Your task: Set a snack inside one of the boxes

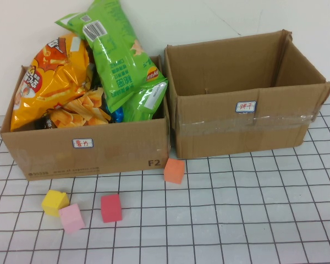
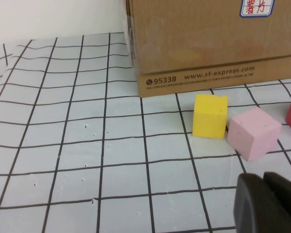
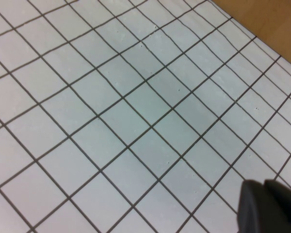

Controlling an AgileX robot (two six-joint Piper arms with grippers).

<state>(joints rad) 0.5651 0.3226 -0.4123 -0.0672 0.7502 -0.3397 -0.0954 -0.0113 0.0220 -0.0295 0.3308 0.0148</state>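
Note:
The left cardboard box (image 1: 88, 151) is piled with snacks: a green bag (image 1: 118, 55) standing tall, an orange chip bag (image 1: 52, 77) and smaller packs. The right cardboard box (image 1: 236, 126) beside it is empty inside. Neither arm shows in the high view. My left gripper (image 2: 263, 179) hangs shut and empty above the grid mat, near the left box's front wall (image 2: 199, 43). My right gripper (image 3: 264, 185) is also shut, with nothing in it, over bare grid mat.
Foam cubes lie on the mat in front of the boxes: yellow (image 1: 55, 202), pink (image 1: 71, 218), red (image 1: 111, 208) and orange (image 1: 174, 170). The left wrist view shows the yellow cube (image 2: 209, 116) and pink cube (image 2: 253, 132) just ahead of the fingers.

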